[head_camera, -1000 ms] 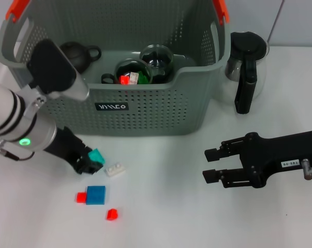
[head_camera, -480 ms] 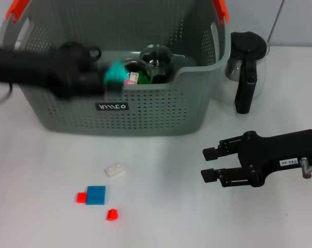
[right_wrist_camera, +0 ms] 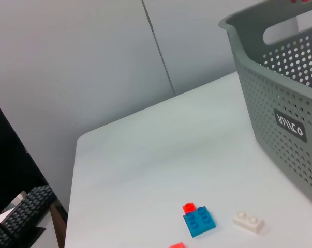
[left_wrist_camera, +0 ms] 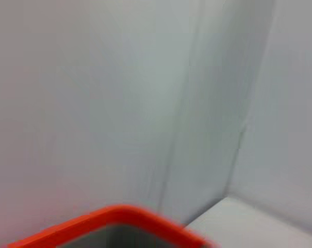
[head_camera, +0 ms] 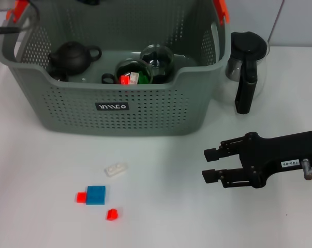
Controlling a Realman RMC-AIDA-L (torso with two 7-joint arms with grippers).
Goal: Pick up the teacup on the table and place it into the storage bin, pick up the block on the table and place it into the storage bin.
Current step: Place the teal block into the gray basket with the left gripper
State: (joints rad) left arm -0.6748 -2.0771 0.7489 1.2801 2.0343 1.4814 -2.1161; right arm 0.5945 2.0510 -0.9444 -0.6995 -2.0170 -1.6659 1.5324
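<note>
Start at nine o'clock on the table [head_camera: 36, 227]: you've got four loose blocks in a cluster. There's the white block [head_camera: 116, 169] at the top, the blue block [head_camera: 96, 195] below it with a small red block [head_camera: 82, 197] touching its left edge, and another red block [head_camera: 112, 214] down at six o'clock from the white one. The white block's long axis runs roughly eight to two o'clock.

Your left gripper is out of frame; only a sliver of cable shows at the far upper left, and its wrist camera catches just the bin's orange handle trim [left_wrist_camera: 114, 219], so you can't tell its state.

Up at twelve o'clock sits the storage bin [head_camera: 114, 111]. Inside it: a dark teapot [head_camera: 70, 56] on the left, then two glass teacups [head_camera: 145, 64] side by side, the nearer one holding a red and green piece. Outside, at its right, stands a glass kettle [head_camera: 246, 70].

Over at three o'clock, your right gripper [head_camera: 211, 164] hovers with its fingers parted, holding nothing. The blocks lie at nine o'clock from it, well apart. I'd judge either gripper able to reach them now.
</note>
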